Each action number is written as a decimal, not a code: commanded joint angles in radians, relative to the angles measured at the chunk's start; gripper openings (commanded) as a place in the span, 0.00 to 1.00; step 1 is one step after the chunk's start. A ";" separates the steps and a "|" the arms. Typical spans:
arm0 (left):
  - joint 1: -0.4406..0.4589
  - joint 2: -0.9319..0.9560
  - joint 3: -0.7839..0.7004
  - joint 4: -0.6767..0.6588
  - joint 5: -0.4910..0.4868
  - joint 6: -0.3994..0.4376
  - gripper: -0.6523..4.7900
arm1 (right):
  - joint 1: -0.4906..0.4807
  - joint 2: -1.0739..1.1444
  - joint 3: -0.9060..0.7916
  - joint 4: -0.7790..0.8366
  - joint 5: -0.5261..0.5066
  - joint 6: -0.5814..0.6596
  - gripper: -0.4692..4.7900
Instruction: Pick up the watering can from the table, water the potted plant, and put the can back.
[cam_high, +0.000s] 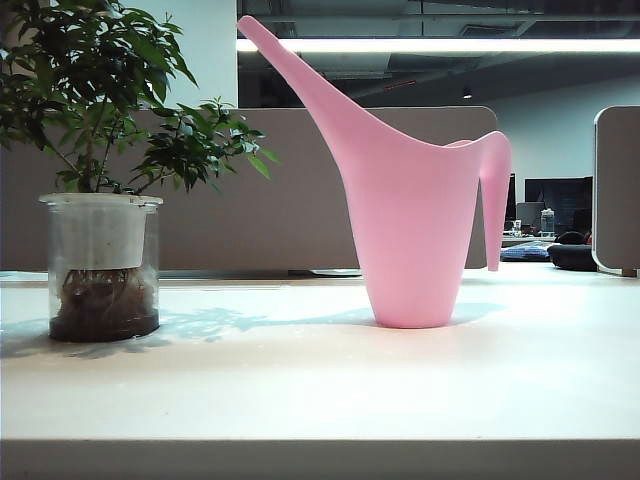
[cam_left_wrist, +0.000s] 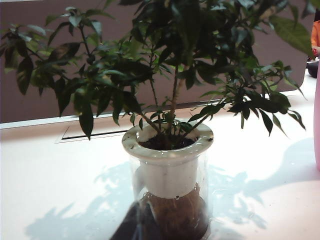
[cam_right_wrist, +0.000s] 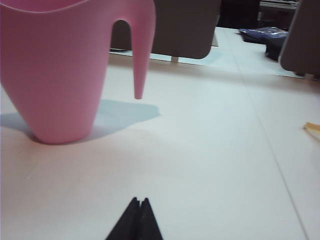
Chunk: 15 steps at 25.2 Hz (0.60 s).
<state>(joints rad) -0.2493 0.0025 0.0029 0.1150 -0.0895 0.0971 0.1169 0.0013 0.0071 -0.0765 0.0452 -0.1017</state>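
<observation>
The pink watering can (cam_high: 415, 220) stands upright on the table (cam_high: 300, 390), spout pointing up toward the potted plant (cam_high: 100, 260) at the left. Neither gripper shows in the exterior view. In the left wrist view the potted plant (cam_left_wrist: 170, 165) is close ahead, and my left gripper (cam_left_wrist: 141, 204) is a blurred dark wedge in front of its clear pot, fingers together with nothing between them. A pink sliver of the watering can (cam_left_wrist: 317, 125) shows at the edge. My right gripper (cam_right_wrist: 139, 199) is shut and empty, low over the table (cam_right_wrist: 210, 150), short of the watering can (cam_right_wrist: 55, 75) and its handle (cam_right_wrist: 140, 60).
Grey-beige partition panels (cam_high: 300, 190) run behind the table, with another (cam_high: 620, 190) at the far right. Dark bags (cam_high: 575, 255) lie beyond the back right corner. A cable slot (cam_left_wrist: 95, 132) sits in the tabletop behind the plant. A small yellowish object (cam_right_wrist: 312, 127) lies near the right gripper's side.
</observation>
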 joint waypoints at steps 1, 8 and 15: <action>0.037 0.000 0.003 0.010 0.007 0.000 0.11 | -0.030 -0.002 -0.006 0.020 0.004 0.000 0.07; 0.090 0.000 0.003 0.010 0.000 0.000 0.11 | -0.058 -0.002 -0.006 0.019 0.005 0.000 0.07; 0.090 0.000 0.003 0.010 0.000 0.000 0.11 | -0.058 -0.002 -0.006 0.020 0.005 0.000 0.07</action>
<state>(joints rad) -0.1596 0.0025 0.0029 0.1150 -0.0910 0.0975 0.0589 0.0013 0.0071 -0.0765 0.0490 -0.1017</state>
